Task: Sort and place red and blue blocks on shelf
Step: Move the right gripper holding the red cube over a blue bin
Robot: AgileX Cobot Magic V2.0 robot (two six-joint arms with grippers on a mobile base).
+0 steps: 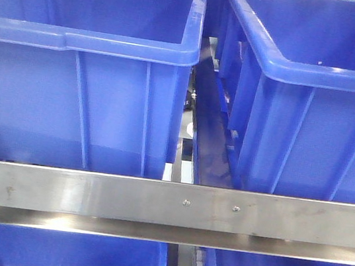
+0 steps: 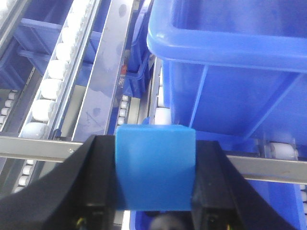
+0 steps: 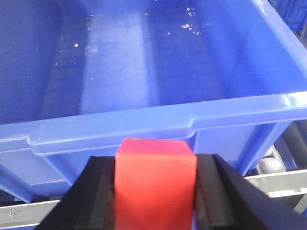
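Note:
In the left wrist view my left gripper [image 2: 155, 167] is shut on the blue block [image 2: 156, 165], both black fingers pressed on its sides, held just before the shelf crossbar [image 2: 33, 147]. In the right wrist view my right gripper [image 3: 154, 184] is shut on the red block [image 3: 154, 182], in front of the rim of a large blue bin [image 3: 144, 129]. The front view shows the shelf's brushed-metal crossbar [image 1: 167, 204] with two small screws; neither gripper nor block appears there.
Two big blue bins [image 1: 81, 58] [image 1: 317, 94] sit side by side on the shelf, a steel divider [image 1: 207, 137] between them. More bins [image 1: 66, 253] stand on the level below. White roller tracks [image 2: 55, 81] run beside another bin [image 2: 230, 72].

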